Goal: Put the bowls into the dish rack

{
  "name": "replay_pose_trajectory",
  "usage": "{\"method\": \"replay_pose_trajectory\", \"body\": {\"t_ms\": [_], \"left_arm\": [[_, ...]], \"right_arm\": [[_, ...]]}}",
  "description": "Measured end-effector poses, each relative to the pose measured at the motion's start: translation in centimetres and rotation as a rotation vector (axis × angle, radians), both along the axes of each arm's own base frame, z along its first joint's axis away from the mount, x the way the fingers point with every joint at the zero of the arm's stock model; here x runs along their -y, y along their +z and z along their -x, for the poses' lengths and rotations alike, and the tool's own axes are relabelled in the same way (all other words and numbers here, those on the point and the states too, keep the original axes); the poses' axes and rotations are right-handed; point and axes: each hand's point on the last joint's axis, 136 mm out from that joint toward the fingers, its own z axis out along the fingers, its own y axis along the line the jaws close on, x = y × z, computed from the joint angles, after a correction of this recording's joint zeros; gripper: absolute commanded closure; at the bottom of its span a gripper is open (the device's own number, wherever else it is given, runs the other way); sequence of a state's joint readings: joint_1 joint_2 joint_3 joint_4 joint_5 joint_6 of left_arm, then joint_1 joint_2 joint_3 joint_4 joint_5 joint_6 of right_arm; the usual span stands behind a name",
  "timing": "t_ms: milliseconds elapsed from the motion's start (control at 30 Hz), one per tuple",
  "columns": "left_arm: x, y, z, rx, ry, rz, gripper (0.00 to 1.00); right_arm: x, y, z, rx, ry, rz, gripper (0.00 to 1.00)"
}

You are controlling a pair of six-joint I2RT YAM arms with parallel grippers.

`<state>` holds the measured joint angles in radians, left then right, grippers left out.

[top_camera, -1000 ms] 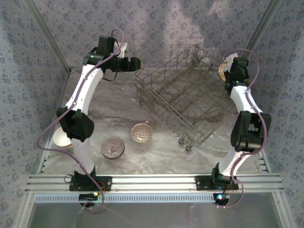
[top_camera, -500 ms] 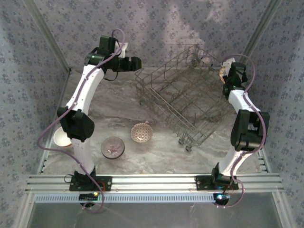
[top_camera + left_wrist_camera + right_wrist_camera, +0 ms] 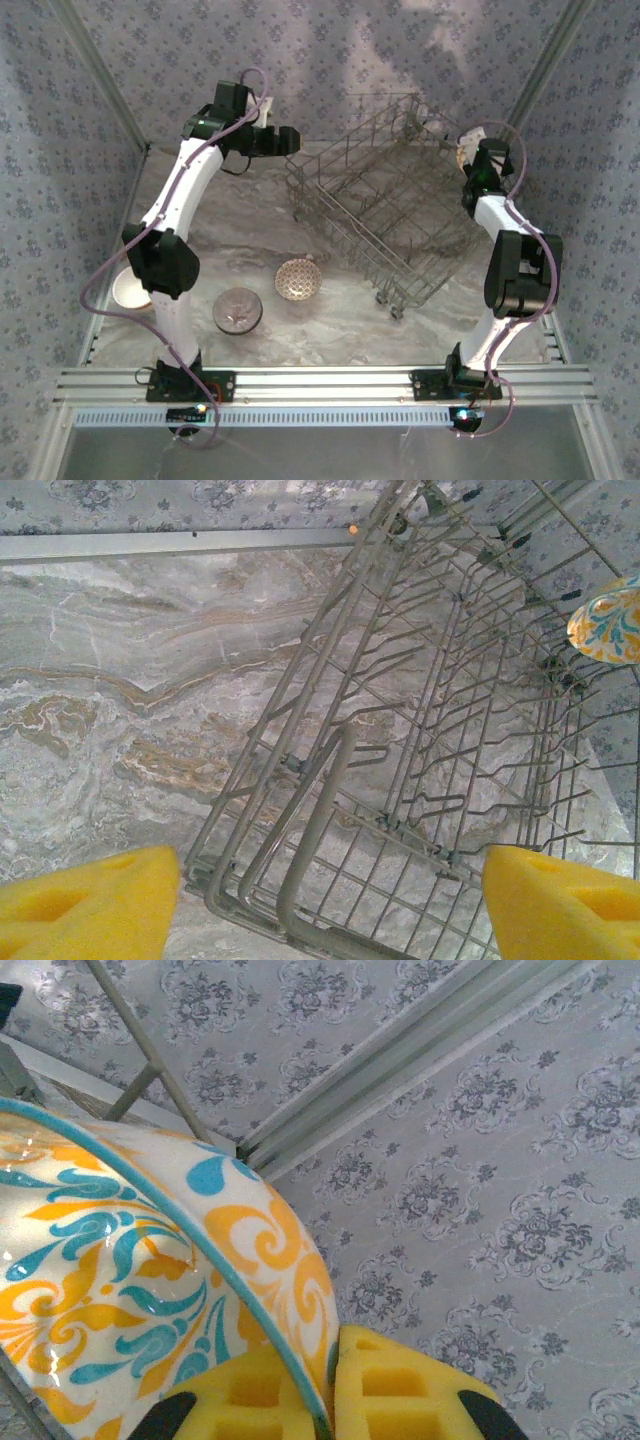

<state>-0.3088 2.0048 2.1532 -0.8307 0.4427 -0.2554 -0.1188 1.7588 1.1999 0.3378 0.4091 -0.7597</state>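
Marble tabletop (image 3: 250,240): left tool (image 3: 283,140), arm (image 3: 175,205) stretched far, gapes empty by dish rack (image 3: 385,200); right tool (image 3: 330,1395) pinches patterned bowl (image 3: 150,1260).

**A marbled worktop boxed in by patterned walls**

You are looking down on a worktop (image 3: 250,225) with a grey marble finish, streaked with beige and rust-brown veins. Three walls close it in: the back wall (image 3: 300,40), the left wall (image 3: 50,150) and the right wall (image 3: 600,150). All are covered in a blue-grey print of small floral medallions. Slim metal posts (image 3: 100,75) rise at the two back corners. Ribbed aluminium rails (image 3: 330,380) cross the near edge. Soft, pale patches of light (image 3: 390,30) lie on the back wall.
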Motion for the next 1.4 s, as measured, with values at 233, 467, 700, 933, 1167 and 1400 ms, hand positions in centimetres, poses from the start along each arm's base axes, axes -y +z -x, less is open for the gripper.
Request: {"method": "replay_pose_trajectory", "body": {"t_ms": [233, 467, 700, 933, 1167, 1400], "left_arm": [[-0.1, -0.5, 0.0, 0.000, 0.005, -0.004, 0.21], [-0.2, -0.1, 0.1, 0.007, 0.007, -0.005, 0.21], [-0.2, 0.0, 0.2, 0.010, 0.008, -0.006, 0.21], [0.3, 0.3, 0.5, 0.017, 0.000, -0.007, 0.21], [0.4, 0.5, 0.7, 0.024, -0.001, -0.010, 0.21], [0.2, -0.3, 0.9, 0.005, 0.011, -0.024, 0.21]], "right_arm": [[-1.0, -1.2, 0.4, -0.021, 0.010, 0.044, 1.00], [-1.0, -1.4, 0.6, -0.007, 0.000, 0.050, 1.00], [-1.1, -1.5, 0.7, -0.009, -0.002, 0.052, 0.89], [-1.0, -1.8, 0.9, -0.011, -0.012, 0.058, 0.83], [-1.0, -2.2, 1.1, -0.032, -0.011, 0.068, 0.75], [-0.9, -2.3, 1.2, -0.038, -0.020, 0.073, 0.74]]}}
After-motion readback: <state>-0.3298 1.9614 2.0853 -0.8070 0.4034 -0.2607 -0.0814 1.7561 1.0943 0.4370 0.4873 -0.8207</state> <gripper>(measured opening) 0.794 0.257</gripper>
